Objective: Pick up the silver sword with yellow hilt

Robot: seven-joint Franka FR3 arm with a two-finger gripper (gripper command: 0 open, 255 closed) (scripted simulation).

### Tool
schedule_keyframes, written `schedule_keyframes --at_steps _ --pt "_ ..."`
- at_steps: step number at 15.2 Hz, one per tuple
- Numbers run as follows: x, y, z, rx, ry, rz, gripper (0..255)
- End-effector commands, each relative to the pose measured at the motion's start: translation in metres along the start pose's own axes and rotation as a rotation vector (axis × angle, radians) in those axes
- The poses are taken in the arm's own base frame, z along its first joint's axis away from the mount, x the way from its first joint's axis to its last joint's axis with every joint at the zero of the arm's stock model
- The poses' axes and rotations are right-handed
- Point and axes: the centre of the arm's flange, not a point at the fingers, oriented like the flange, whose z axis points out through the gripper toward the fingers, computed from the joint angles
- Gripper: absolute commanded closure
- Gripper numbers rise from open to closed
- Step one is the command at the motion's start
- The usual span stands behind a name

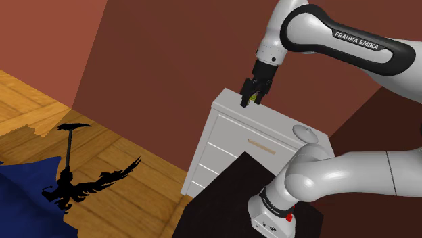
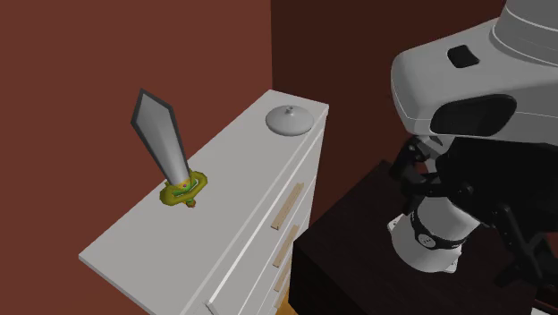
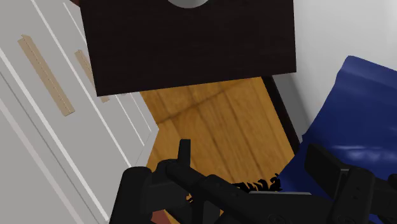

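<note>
— Looking for the sword [image 2: 170, 148]?
— You see it on the white worktop [image 2: 241, 152], yellow-green hilt down, grey blade tilted upward, well apart from the grey dome [image 2: 289, 119].
— And the fingers [image 3: 184, 153]?
— You see them spread apart, clasping nothing, with wooden floor [image 3: 210, 121] between them.

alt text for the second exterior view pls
A grey-bladed sword with a yellow-green hilt stands tilted, blade up, on a white dresser. A grey dome sits at its far end; the white robot arm looms at right.
</note>
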Motion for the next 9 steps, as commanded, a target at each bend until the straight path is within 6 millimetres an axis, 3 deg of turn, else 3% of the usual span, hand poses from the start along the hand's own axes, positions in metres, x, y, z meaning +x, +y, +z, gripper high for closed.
schedule_keyframes --at_steps 1,9 --pt "0.000 0.000 0.000 0.000 0.000 0.000 0" --pt "0.018 0.096 0.023 -0.001 0.129 -0.035 0"
